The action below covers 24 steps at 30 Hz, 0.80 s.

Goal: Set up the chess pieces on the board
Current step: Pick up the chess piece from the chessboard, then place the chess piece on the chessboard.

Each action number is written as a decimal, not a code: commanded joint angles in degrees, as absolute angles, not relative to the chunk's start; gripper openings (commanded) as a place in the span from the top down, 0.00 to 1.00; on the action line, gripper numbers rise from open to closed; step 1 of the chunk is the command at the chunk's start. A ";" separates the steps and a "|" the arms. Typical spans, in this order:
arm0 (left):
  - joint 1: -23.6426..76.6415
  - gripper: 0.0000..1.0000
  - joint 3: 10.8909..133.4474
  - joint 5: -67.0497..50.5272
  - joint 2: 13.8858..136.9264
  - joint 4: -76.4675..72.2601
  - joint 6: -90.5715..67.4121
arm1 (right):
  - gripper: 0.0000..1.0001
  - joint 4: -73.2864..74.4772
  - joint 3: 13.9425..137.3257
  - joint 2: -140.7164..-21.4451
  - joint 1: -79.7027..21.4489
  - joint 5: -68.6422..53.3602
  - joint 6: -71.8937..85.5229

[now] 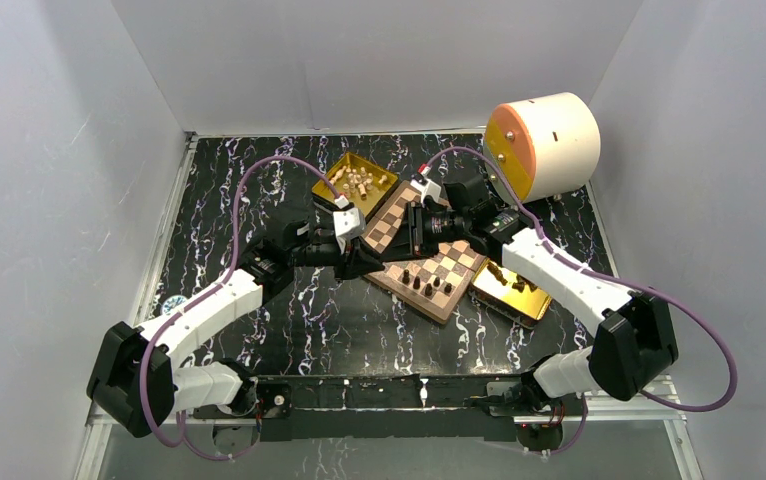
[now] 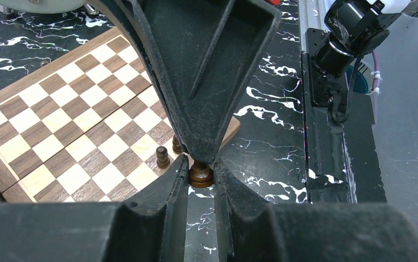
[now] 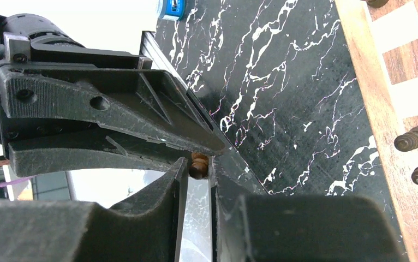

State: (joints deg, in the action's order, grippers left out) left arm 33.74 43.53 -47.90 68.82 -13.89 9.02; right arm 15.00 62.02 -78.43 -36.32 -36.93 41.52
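Note:
The chessboard (image 1: 437, 262) lies tilted at mid-table, with a few dark brown pieces (image 1: 425, 286) near its front edge. My two grippers meet just off the board's left corner. My left gripper (image 2: 201, 170) is shut on the base of one dark brown piece (image 2: 201, 174), above the black table beside the board (image 2: 76, 120). My right gripper (image 3: 198, 164) is shut on the same piece (image 3: 198, 166) from the opposite side. Its finger (image 2: 207, 82) hides the piece's top in the left wrist view. The pale cream pieces (image 1: 357, 183) lie in a gold tray.
A gold tray (image 1: 335, 192) stands behind the board on the left, another gold tray (image 1: 511, 292) at its right front. A big white cylinder with an orange face (image 1: 544, 145) sits at the back right. Dark pieces (image 2: 163, 157) stand near the grippers.

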 commanded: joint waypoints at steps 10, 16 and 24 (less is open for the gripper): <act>34.35 0.56 42.88 -39.00 66.72 -12.05 8.47 | 0.88 13.27 61.72 -76.67 -36.10 -34.62 41.72; 34.28 0.09 42.01 -31.82 65.25 -8.40 7.38 | 0.89 19.21 63.11 -75.02 -35.95 -21.20 38.53; 33.71 0.05 43.18 -12.16 63.80 -3.11 -4.88 | 0.90 28.75 66.16 -76.05 -35.95 -4.12 33.82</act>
